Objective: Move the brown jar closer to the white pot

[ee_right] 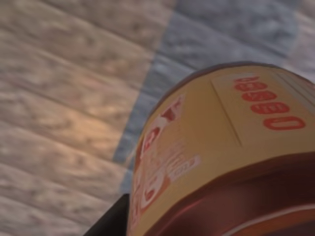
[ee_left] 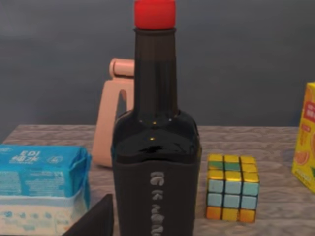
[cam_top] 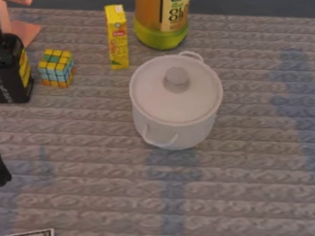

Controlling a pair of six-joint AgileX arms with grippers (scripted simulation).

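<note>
My right pincer is barely visible, its grip impossible to judge; the brown jar (ee_right: 221, 162) fills its wrist view, dark reddish glass under an orange-yellow label. The white pot (cam_top: 175, 100) sits mid-bench, lid on.

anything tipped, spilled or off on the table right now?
Nothing spilled or tipped. The white pot sits upright mid-table with its lid on. One oddity: the brown jar doesn't appear in the top view at all; only the right wrist view shows it, filling the frame at a tilt, above the table.
</note>
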